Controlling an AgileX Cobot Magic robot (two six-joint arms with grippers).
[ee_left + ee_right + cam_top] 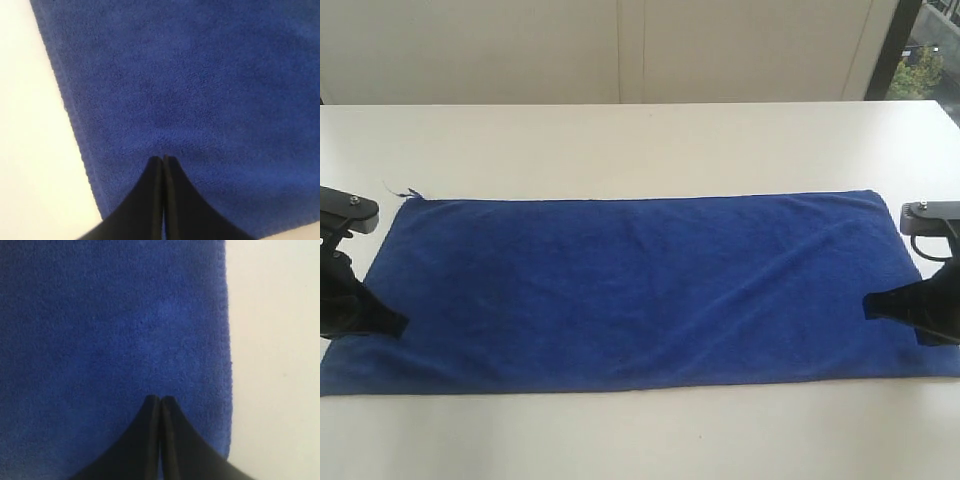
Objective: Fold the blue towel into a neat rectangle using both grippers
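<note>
Blue towel [640, 290]: spread flat, lengthwise left to right, on the white table [640, 140].
Left gripper [163, 160]: fingers pressed together — tips over the towel's left end.
Right gripper [160, 399]: likewise closed — tips over the right end.

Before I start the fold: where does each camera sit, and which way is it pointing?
Exterior view: raised at one long side of the table, looking down across the flat blue towel toward a wall; the left gripper and right gripper enter from the sides.
Left wrist view: on the left arm, looking down past its shut fingers at a towel hem and bare table.
Right wrist view: on the right arm, the same downward look past shut fingers.
Shared: both wrist views show towel ends that the exterior view also covers.
</note>
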